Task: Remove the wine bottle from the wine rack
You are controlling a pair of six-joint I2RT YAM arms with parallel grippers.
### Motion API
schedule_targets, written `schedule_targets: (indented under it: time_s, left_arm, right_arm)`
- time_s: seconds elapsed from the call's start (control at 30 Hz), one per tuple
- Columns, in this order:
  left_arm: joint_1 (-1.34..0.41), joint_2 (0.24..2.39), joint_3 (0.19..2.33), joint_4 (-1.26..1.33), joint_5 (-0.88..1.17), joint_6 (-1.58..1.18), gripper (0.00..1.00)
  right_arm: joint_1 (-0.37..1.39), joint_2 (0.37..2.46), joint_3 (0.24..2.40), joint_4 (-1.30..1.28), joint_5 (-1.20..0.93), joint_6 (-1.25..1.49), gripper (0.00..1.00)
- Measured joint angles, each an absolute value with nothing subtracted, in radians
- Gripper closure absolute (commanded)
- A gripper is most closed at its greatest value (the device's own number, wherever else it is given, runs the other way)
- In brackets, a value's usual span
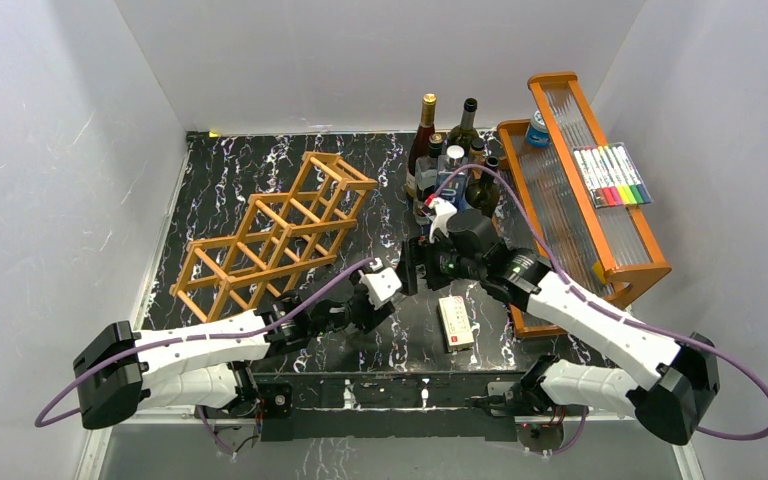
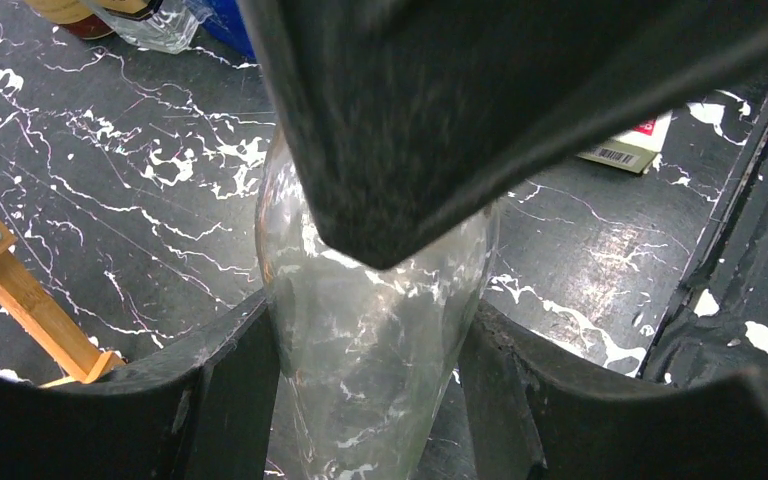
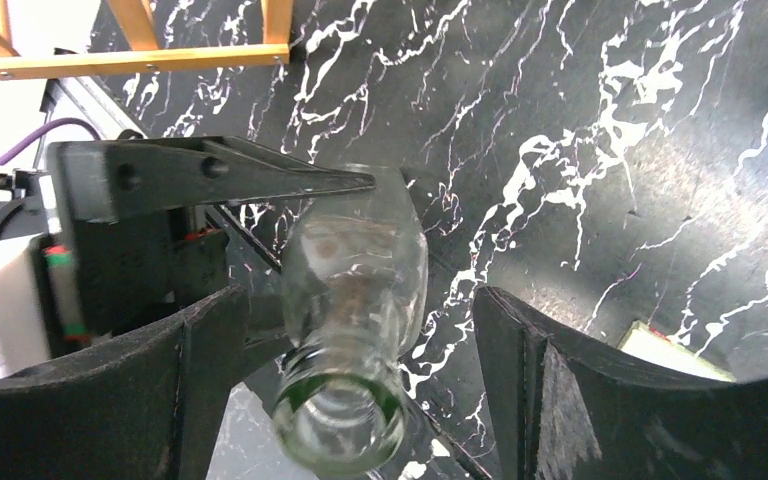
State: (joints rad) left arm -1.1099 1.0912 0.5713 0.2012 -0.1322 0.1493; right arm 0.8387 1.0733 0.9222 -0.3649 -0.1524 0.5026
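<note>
From my station, the wine bottle [image 2: 380, 290] is off the wine rack [image 1: 275, 235]. It is clear glass and hangs in the air above the black marbled table [image 1: 210, 170], between the two arms at the middle of the workspace. The rack lies tilted on the table off to the left, and a corner of it shows at the edge of the left wrist view, well apart from the bottle.

The left gripper [image 2: 368, 335] is clamped on the bottle's body. Its fingers [image 2: 230, 400] press the glass from both sides with no gap showing, and the bottle widens away from the camera past the tips.

The right gripper [image 3: 360, 300] stands wide apart. The bottle's neck and open mouth point back at that wrist camera and sit between the right fingers [image 3: 530, 390]. The bottle is nearer the finger on the picture's left, and a broad stretch of table shows between it and the other finger. One left finger lies across the far end of the bottle's body in that view (a thin black wedge against the glass).

From the top camera I can hardly make out the bottle, because the two grippers meet tip to tip over it. A small white box [image 1: 455, 322] lies on the table just toward the bases from them. A cluster of bottles [image 1: 450, 150] stands at the back beside the tiered tray [image 1: 640, 262].
</note>
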Motion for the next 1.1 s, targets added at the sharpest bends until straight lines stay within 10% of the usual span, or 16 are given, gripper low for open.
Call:
schedule_targets:
  time_s: [0.6,0.77,0.93,1.1]
  left_arm:
    - [-1.108,1.143,0.598,0.185,-0.201,0.101,0.80]
    - [-1.108,1.143,0.602,0.175,-0.204,0.099,0.78]
    - [-1.108,1.139,0.603,0.168,-0.202,0.099,0.62]
    - [-1.110,1.131,0.603,0.167,-0.201,0.086,0.26]
  right_arm:
    - [0.836,1.221,0.885,-0.286,-0.223,0.586,0.24]
    - [0.835,1.224,0.884,-0.282,-0.214,0.589,0.43]
    - [0.833,1.201,0.854,-0.252,-0.212,0.595,0.72]
    - [0.833,1.177,0.833,-0.229,-0.212,0.599,0.94]
